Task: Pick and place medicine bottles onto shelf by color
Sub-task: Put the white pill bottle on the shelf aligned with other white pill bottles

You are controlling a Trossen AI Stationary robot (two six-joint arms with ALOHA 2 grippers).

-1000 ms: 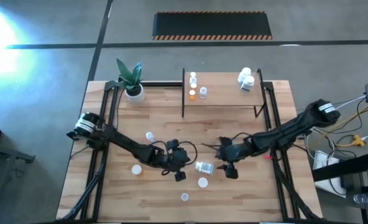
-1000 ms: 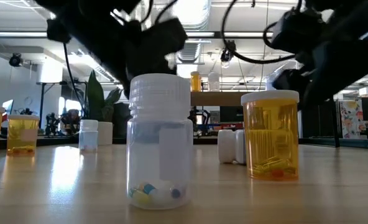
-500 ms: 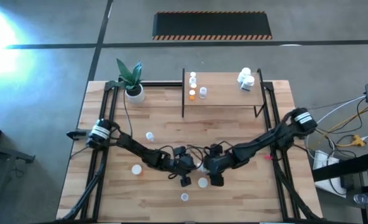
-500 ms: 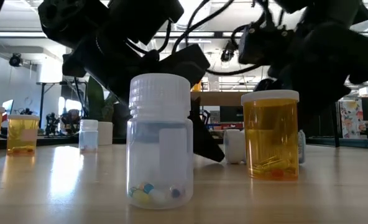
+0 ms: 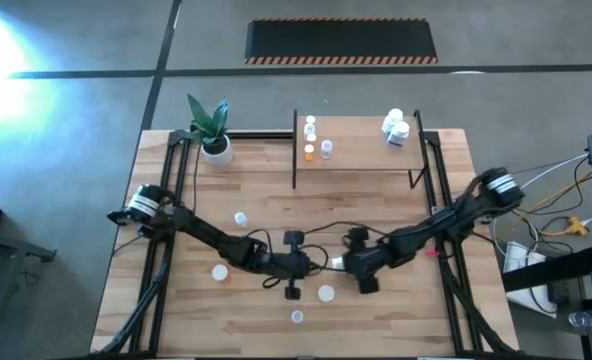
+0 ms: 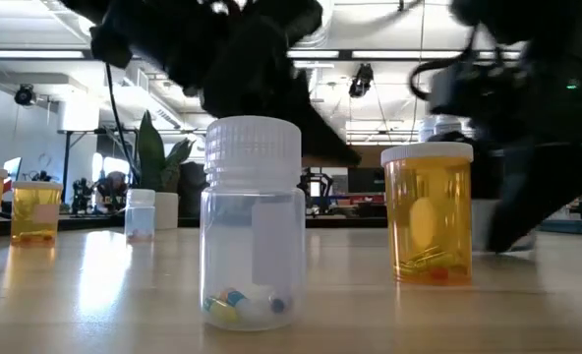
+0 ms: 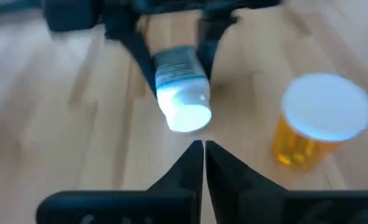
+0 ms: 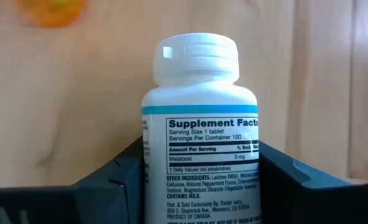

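Right pincer (image 8: 199,180) clamps smooth white cylindrical bottle (image 8: 199,137), ribbed cap; left pincer (image 7: 204,163) pressed together, empty.

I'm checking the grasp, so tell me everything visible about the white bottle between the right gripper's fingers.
The white bottle is opaque plastic with a ribbed white cap, a teal band and a Supplement Facts label naming melatonin. It lies on its side just above the wooden tabletop, mid-table, cap toward the left gripper. The right gripper has a dark finger against each side.
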